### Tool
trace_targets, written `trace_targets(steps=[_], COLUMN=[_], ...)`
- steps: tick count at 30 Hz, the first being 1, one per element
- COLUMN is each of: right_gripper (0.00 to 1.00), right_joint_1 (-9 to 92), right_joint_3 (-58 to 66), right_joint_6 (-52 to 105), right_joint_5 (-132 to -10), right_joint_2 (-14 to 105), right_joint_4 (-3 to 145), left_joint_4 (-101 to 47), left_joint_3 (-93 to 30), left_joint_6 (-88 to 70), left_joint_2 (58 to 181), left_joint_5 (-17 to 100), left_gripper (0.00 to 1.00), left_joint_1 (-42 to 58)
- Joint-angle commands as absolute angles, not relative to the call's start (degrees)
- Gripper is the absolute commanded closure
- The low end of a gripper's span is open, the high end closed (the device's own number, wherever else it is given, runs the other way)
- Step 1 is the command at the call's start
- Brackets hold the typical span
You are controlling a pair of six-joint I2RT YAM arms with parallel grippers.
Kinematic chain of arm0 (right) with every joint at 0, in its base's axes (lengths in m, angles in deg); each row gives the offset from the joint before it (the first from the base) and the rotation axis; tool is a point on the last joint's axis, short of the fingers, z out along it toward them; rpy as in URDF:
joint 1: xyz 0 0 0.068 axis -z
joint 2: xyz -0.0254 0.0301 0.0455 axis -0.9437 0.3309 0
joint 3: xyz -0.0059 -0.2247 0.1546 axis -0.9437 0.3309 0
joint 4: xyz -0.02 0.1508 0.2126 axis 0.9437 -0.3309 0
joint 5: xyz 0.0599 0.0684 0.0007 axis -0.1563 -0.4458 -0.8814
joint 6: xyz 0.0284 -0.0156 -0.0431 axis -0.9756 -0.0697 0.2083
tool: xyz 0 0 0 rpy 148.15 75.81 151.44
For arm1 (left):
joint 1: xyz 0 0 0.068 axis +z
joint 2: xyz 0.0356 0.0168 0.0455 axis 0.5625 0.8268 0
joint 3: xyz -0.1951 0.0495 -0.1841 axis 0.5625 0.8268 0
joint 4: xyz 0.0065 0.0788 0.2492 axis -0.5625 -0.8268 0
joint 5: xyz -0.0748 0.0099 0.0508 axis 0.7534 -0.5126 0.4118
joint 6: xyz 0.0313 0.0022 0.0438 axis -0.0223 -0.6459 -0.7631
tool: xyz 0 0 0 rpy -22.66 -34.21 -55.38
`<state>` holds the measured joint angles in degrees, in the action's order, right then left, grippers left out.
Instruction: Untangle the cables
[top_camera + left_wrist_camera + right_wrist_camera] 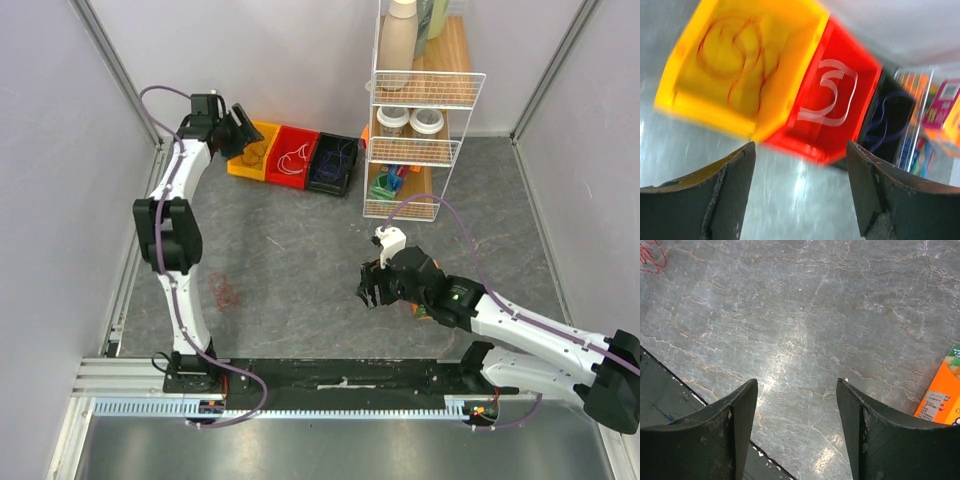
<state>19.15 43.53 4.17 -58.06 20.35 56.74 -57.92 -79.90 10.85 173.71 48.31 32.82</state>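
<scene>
Three bins stand in a row at the back. The yellow bin [253, 150] holds a red cable [735, 55], the red bin [292, 156] holds a white cable [832, 95], and the black bin [333, 163] holds a dark blue cable [890, 117]. Another red cable [224, 291] lies loose on the table near the left arm; it also shows in the right wrist view [652, 257]. My left gripper [240, 130] is open and empty, just in front of the yellow and red bins [800, 145]. My right gripper [368, 290] is open and empty above bare table [796, 385].
A white wire shelf rack [415, 120] with bottles, jars and coloured items stands at the back right. An orange packet [940, 397] lies on the table by the right gripper. A black rail [340, 378] runs along the near edge.
</scene>
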Motion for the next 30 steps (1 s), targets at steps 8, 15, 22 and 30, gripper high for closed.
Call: trace_targets(steps=[8, 15, 22, 30], right_gripper=[0.28, 0.29, 0.29, 0.28], right_joint_1=[15.94, 8.2, 3.18, 1.86], right_joint_3=[41.24, 38.96, 37.9, 38.16], right_joint_6=[2.89, 0.87, -2.56, -3.27], right_joint_5=[-63.05, -60.94, -57.43, -54.36], right_joint_2=[24.08, 29.44, 30.94, 29.89], right_joint_4=[59.06, 60.29, 61.26, 59.59], left_joint_4=[-59.14, -73.33, -65.96, -61.38], left_joint_3=[-10.03, -0.25, 6.17, 11.97], left_joint_6=[28.16, 26.76, 27.46, 38.25], left_joint_2=[113.79, 101.19, 105.2, 105.06], left_joint_5=[28.67, 19.52, 27.93, 32.16], left_gripper=[0.31, 0.25, 0.39, 0.8], left_joint_1=[33.0, 33.0, 33.0, 24.95])
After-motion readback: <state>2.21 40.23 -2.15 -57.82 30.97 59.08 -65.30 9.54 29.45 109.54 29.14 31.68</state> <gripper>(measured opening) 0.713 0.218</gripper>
